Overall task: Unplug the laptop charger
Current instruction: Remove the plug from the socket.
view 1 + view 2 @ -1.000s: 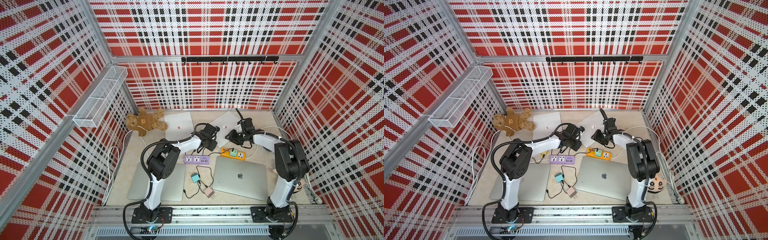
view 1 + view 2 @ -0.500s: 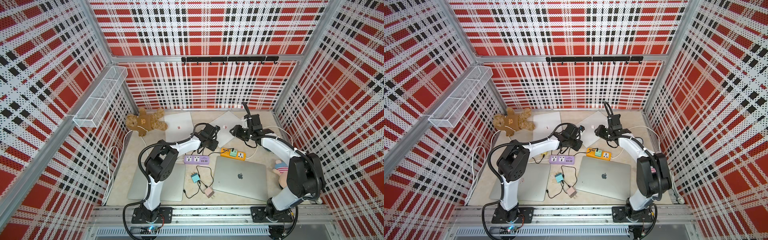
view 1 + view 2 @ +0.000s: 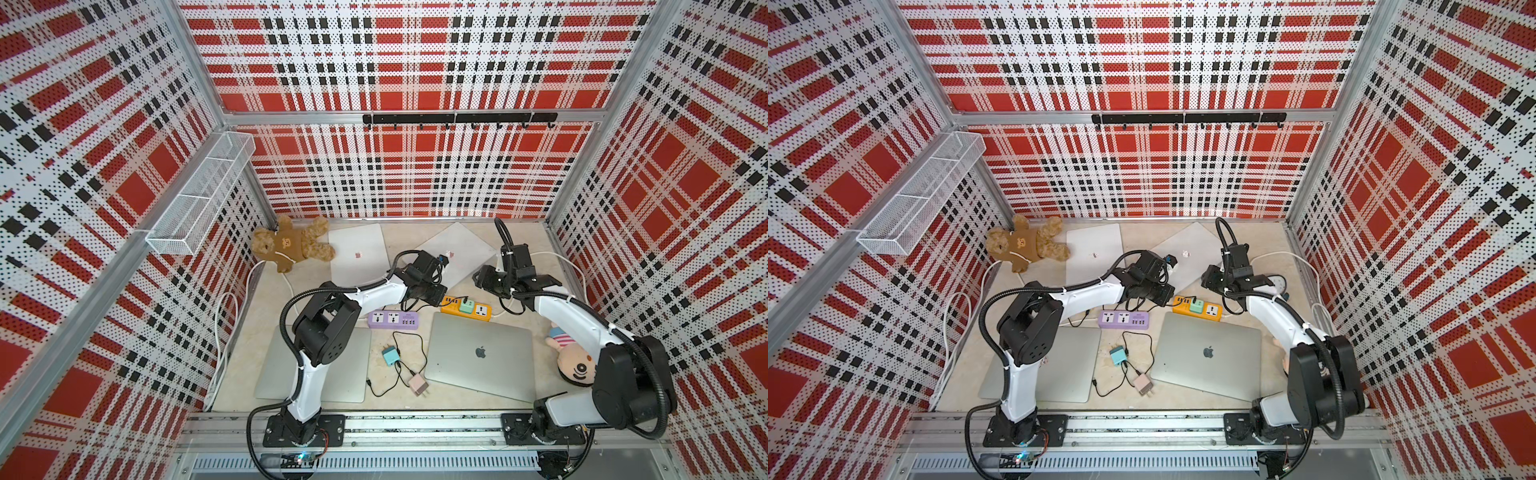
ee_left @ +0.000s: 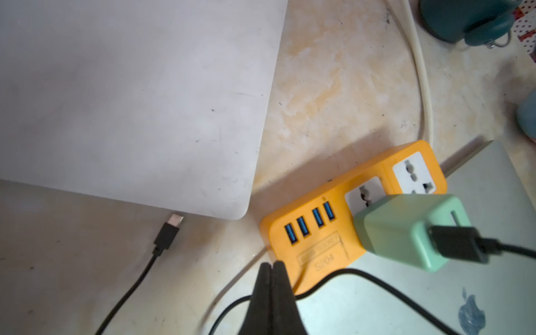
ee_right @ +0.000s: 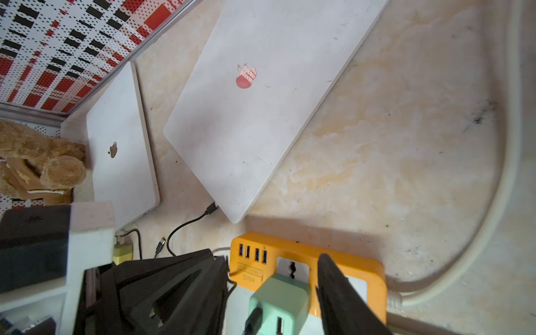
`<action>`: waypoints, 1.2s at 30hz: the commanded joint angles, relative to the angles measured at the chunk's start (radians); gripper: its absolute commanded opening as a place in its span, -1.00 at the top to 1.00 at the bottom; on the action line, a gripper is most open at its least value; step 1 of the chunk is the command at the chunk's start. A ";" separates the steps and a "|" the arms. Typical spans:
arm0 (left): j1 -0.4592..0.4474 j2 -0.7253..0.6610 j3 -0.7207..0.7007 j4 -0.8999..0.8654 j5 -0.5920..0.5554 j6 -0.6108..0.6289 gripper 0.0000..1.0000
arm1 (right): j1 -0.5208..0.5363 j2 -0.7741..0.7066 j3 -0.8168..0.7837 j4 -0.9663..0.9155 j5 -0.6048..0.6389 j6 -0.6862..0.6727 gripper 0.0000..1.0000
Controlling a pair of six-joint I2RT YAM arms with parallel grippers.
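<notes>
The green laptop charger (image 3: 466,306) (image 3: 1196,306) (image 4: 412,229) (image 5: 280,298) is plugged into the orange power strip (image 3: 482,311) (image 4: 307,255) (image 5: 368,269). Its black cable's free connector (image 4: 174,221) (image 5: 211,207) lies on the table by the corner of a white laptop (image 3: 457,257) (image 4: 130,101) (image 5: 261,101). My left gripper (image 3: 439,296) (image 3: 1168,296) (image 4: 271,264) is shut at the strip's USB end, with nothing seen between its tips. My right gripper (image 3: 484,279) (image 3: 1210,279) (image 5: 272,256) is open, its jaws still well above and behind the charger.
A purple power strip (image 3: 393,321), a teal adapter (image 3: 390,356) and a pink one (image 3: 417,384) with black cables lie in the middle. Grey laptops (image 3: 482,357) (image 3: 316,365) are in front, another white laptop (image 3: 357,253) and a teddy bear (image 3: 291,245) behind, a doll (image 3: 571,357) at right.
My left gripper has closed. The right arm's elbow has swung out to the right and lower, and its gripper has shifted slightly right over the orange strip.
</notes>
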 commanded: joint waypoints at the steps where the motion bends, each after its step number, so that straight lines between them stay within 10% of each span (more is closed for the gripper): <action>1: -0.017 0.028 0.039 0.018 0.055 -0.036 1.00 | 0.008 -0.055 -0.019 -0.015 0.083 -0.016 -0.06; 36: 0.009 0.135 0.110 -0.045 0.070 -0.094 1.00 | 0.261 -0.175 -0.200 -0.015 0.471 0.045 -0.14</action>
